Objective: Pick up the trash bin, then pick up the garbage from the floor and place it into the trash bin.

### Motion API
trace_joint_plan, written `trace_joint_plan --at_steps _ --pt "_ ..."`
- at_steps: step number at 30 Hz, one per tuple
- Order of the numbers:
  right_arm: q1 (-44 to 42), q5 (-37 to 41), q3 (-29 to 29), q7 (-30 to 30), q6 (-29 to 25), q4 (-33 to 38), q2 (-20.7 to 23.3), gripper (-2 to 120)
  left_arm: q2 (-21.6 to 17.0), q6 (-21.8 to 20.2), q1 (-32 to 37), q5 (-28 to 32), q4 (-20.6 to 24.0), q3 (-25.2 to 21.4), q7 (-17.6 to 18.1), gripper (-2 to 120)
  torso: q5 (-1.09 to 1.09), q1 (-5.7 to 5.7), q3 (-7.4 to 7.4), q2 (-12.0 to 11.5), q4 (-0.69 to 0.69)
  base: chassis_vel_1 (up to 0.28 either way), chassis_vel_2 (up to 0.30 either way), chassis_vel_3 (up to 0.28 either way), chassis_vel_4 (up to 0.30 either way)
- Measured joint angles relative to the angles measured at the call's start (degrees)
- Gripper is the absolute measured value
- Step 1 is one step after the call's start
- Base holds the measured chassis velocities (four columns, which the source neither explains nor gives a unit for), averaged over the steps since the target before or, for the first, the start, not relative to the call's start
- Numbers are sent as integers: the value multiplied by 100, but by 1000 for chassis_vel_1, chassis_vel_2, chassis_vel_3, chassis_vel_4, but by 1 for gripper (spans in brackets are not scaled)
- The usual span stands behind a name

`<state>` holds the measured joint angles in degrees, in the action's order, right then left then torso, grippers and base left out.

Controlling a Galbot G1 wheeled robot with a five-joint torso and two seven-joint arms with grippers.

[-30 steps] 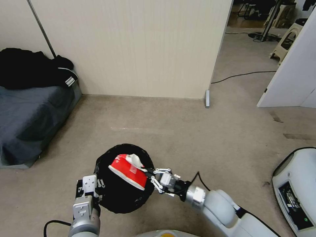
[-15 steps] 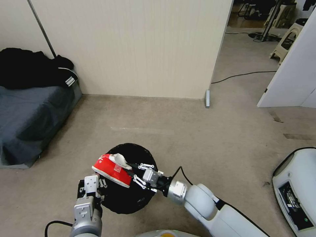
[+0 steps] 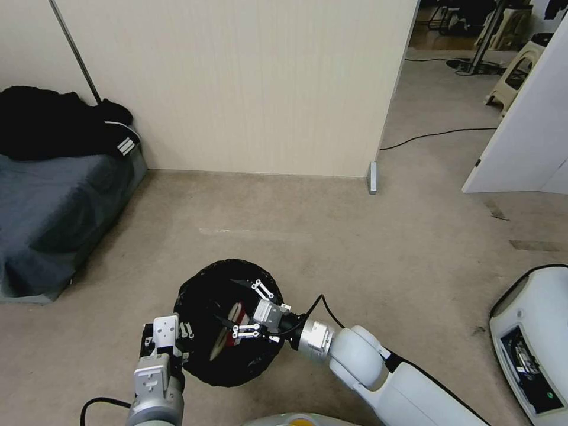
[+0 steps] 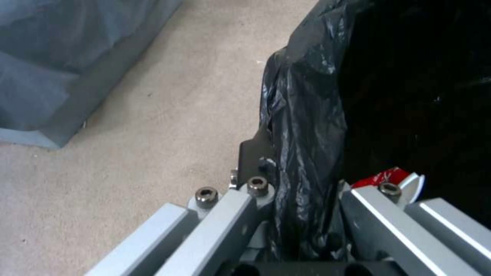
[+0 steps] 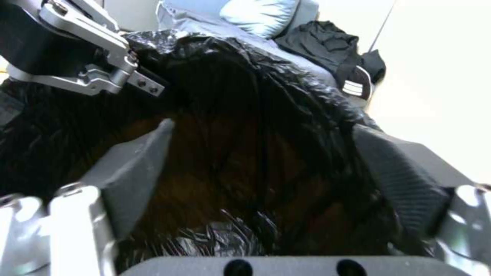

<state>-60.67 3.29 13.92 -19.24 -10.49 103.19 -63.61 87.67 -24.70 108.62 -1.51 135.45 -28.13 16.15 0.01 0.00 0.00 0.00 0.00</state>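
Bin [image 3: 204,361] sits low in the head view at about 6 o'clock, its black liner [image 4: 302,126] pinched at the 8 o'clock rim by the left gripper [image 3: 177,337] – fingers pressed together on it. Right gripper [image 3: 239,307] hangs over the opening, fingers spread – the red-white packet [image 3: 228,337] lies inside the bin

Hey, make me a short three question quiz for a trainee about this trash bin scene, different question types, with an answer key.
1. True or false: the right gripper is shut on the red-white packet.
2. Which gripper is clamped on the trash bin rim? A) left gripper B) right gripper C) neither
3. Fill in: the red-white packet lies inside the ____.

Key: 1. False, its fingers are spread and the packet lies loose in the bin. 2. A. 3. trash bin.
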Motion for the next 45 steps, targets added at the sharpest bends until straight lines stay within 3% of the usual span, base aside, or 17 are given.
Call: trace_joint_plan --at_steps 3,9,13,15,18,21,23,26,30,38,45 --pt "-42 12 -110 1 -36 93 124 100 -13 -7 -42 21 -83 -58 -4 1 0 0 0 0 0 0 0 0 0" --pt "-215 27 -509 125 -178 637 377 100 -69 -16 -114 19 -225 -184 -6 1 -1 0 0 0 0 0 0 0 0" --pt "-616 106 -1015 460 -163 1439 553 100 -124 13 -174 -2 -349 -245 -15 1 -2 0 0 0 1 0 0 0 0" --pt "-1211 106 -1488 767 -75 1931 534 100 -160 61 -226 -12 -410 -271 -15 1 0 0 0 0 -1 0 0 0 0" --pt "-1853 -19 -1971 1123 -38 2242 283 100 -188 117 -268 -14 -439 -291 -14 1 -2 0 0 0 -3 0 0 0 0" --pt "-2579 -241 -2450 1539 17 2453 -352 100 -249 144 -311 27 -424 -306 -6 1 -1 1 0 0 0 0 0 0 0" --pt "-2742 -301 -2540 1588 38 2482 -523 100 -259 144 -319 51 -409 -308 -3 1 -1 0 0 0 0 0 0 0 0" --pt "-3433 -530 -2880 1738 1 2474 -1213 100 -299 150 -361 170 -341 -321 10 1 -1 0 0 0 -1 0 0 0 0" --pt "-3802 -653 -3037 1799 -212 2319 -1608 100 -327 175 -362 215 -290 -313 8 1 -2 0 0 0 0 0 0 0 0" --pt "-3916 -691 -3000 2060 -536 1911 -2023 100 -341 174 -316 266 -71 -275 6 1 -1 0 0 0 0 0 0 0 0" --pt "-3912 -722 -2955 2078 -634 1952 -2027 100 -306 115 -297 280 71 -279 9 1 -1 0 0 0 0 25 22 24 25"
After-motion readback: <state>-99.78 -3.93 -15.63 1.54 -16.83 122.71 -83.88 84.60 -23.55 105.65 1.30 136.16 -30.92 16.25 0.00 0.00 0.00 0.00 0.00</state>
